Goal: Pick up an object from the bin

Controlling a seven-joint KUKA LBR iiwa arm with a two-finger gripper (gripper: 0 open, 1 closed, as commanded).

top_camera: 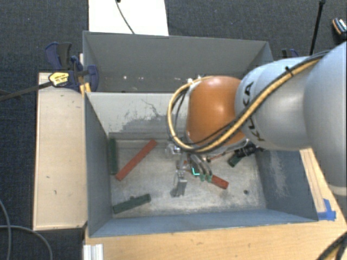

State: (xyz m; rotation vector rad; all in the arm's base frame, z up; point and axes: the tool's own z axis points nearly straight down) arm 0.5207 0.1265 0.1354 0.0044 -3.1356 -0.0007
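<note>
Our pincer [181, 184] hangs low in the middle of the bin [98, 169]. We cannot tell if it is apart or together. A small red block [219, 182] lies just right of it. We should line up over it, then go down gently.

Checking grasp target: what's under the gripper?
Under the gripper, bare bin floor; a small red block lies just to its right. The orange cover hides the floor behind it.

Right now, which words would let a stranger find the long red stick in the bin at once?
Start at the left wall of the grey bin. On the floor next to it, the long red stick lies slantwise, beside a dark green bar along that wall. It alone is both red and long; the short red piece lies by the gripper.
</note>
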